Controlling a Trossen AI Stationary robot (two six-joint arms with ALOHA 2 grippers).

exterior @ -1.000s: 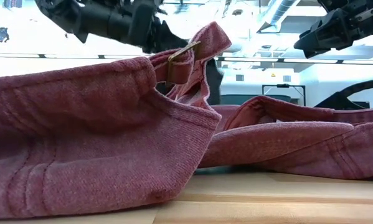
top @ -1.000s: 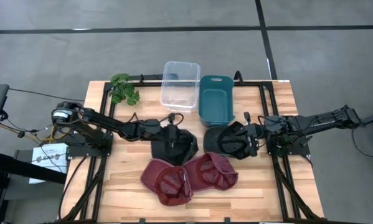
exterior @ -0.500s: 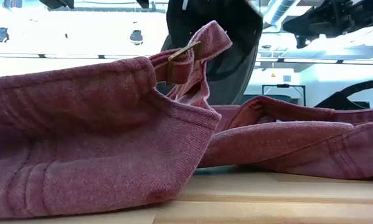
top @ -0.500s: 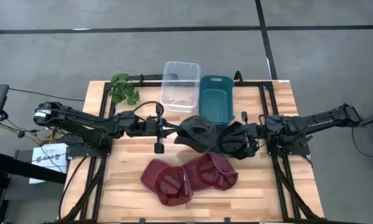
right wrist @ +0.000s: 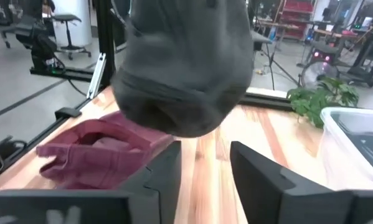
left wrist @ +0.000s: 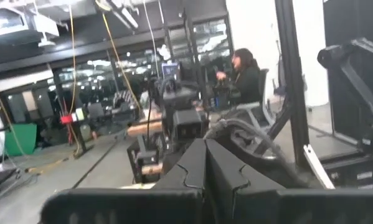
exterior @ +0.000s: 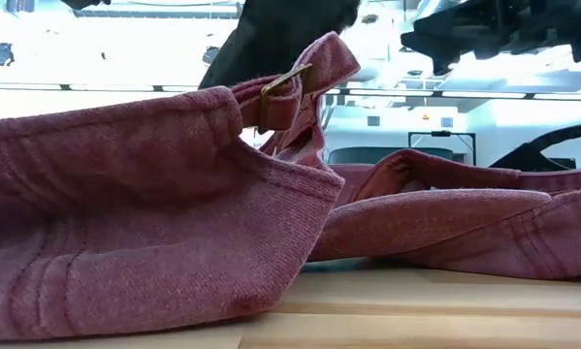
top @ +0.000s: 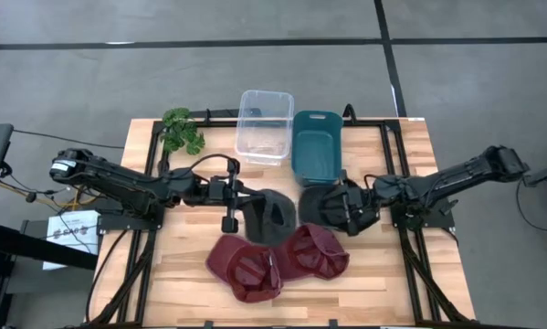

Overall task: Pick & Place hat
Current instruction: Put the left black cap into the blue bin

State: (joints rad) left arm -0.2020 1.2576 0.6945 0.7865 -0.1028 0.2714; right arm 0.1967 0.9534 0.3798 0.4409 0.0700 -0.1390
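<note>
A dark grey hat (top: 269, 216) hangs in the air over the table's middle, above two maroon hats (top: 246, 267) (top: 315, 250) that lie on the near part of the table. It also shows in the right wrist view as a hanging dark hat (right wrist: 185, 68). My left gripper (top: 244, 203) reaches in from the left and is shut on it. A second dark hat (top: 330, 205) lies on the table at my right gripper (top: 353, 216), which is open (right wrist: 205, 171) with nothing between its fingers. My left gripper holds the dark hat by its left edge (top: 251, 206), the fingers level and coming from the table's left. The shut fingertips (left wrist: 206, 152) show no cloth in the wrist view, so the kind of hold stays hidden. The hat hangs below them, clear of the table.
A teal bin (top: 316, 146) and a clear bin (top: 264, 126) stand at the far middle, with a green plant (top: 182, 131) at the far left. Bare wood shows at the table's near left and near right.
My left gripper has lifted the dark hat off the table and drawn back toward the left edge. The hat swung up toward the right, then came back toward the near side, hanging free. My right gripper has shifted a little toward the table's left.
</note>
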